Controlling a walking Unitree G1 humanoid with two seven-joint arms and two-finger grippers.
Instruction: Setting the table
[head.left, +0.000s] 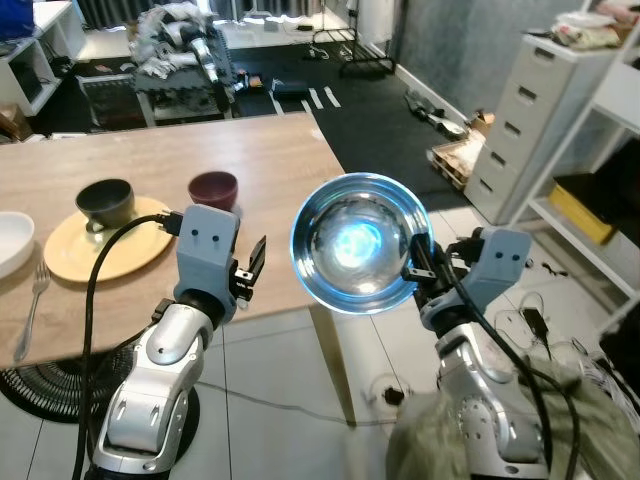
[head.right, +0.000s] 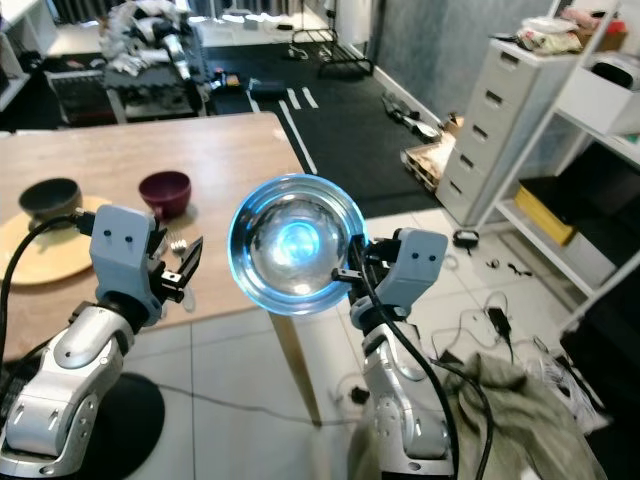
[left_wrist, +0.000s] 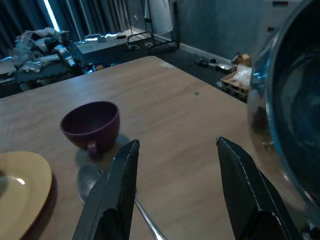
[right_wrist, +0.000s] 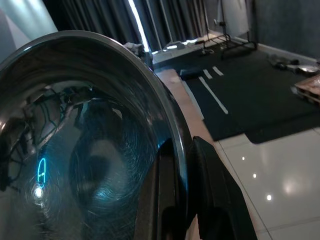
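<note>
From the left eye view, the right pincer (head.left: 418, 268) sits just right of centre, pinching the rim of a shiny steel bowl (head.left: 360, 243) that stands tilted on edge, its hollow facing the camera, held in the air off the corner of the wooden table (head.left: 150, 170). The left pincer (head.left: 250, 270) is lower left of centre, over the table's near edge, fingers spread and holding nothing. On the table, toward the left of the frame, a dark cup (head.left: 104, 201) stands on a yellow plate (head.left: 105, 240); a maroon cup (head.left: 213, 189) stands just beside the plate's right side. A white bowl (head.left: 12, 243) shows at the far left edge, with a fork (head.left: 32, 305) lying below it near the table edge. A grey chest of drawers (head.left: 527, 110) stands at the upper right.

The right eye view gives the same scene, shifted left.

In the left wrist view, the two black fingers (left_wrist: 120, 190) stand well apart over the tabletop. The maroon cup is beyond them, a spoon (left_wrist: 95, 182) lies beside the yellow plate's edge, and the steel bowl's curved side looms along the right.

In the right wrist view, the black fingers (right_wrist: 210, 185) clamp the steel bowl's rim, one on each side of the wall, the bowl's scratched inside taking the left of the frame.
</note>
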